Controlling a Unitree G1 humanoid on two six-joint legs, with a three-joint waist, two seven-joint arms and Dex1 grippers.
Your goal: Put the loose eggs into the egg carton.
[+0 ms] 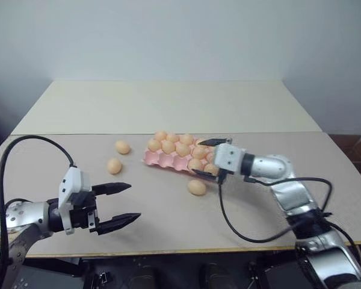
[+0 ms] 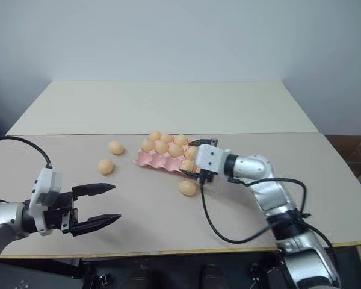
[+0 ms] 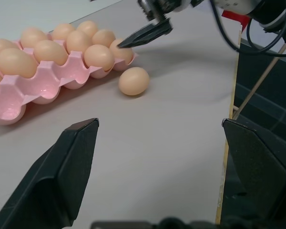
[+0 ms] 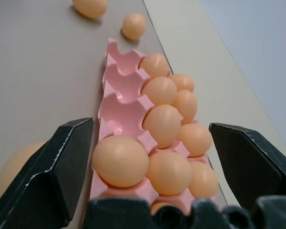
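While at least ten eggs can be counted with certainty in the egg carton (image 1: 159, 160), its right end is cut off at the edge of the right wrist view and partly covered in the head views, so the exact total cannot be given. Three loose eggs (image 1: 197, 187) are seen on the table (image 1: 168, 108): one just in front of the carton's right end, and two to the left of the carton, the farther one (image 1: 123, 147) near the carton's left end and the nearer one (image 1: 114, 166) a little closer to the robot. Several cups are seen empty in the carton's near row towards its left end, though their number is hard to make out. The carton is laid flat near the middle of the table, its long axis running across the table from left to right, with the right end turned slightly towards the robot. The right gripper (image 1: 209, 158) is held released at that right end, its two fingers spread to either side of the carton with nothing grasped between them. The left gripper (image 1: 126, 201) is likewise spread wide and empty above the near left part of the table, well apart from the carton, and is pointed towards the egg by the carton's right end.
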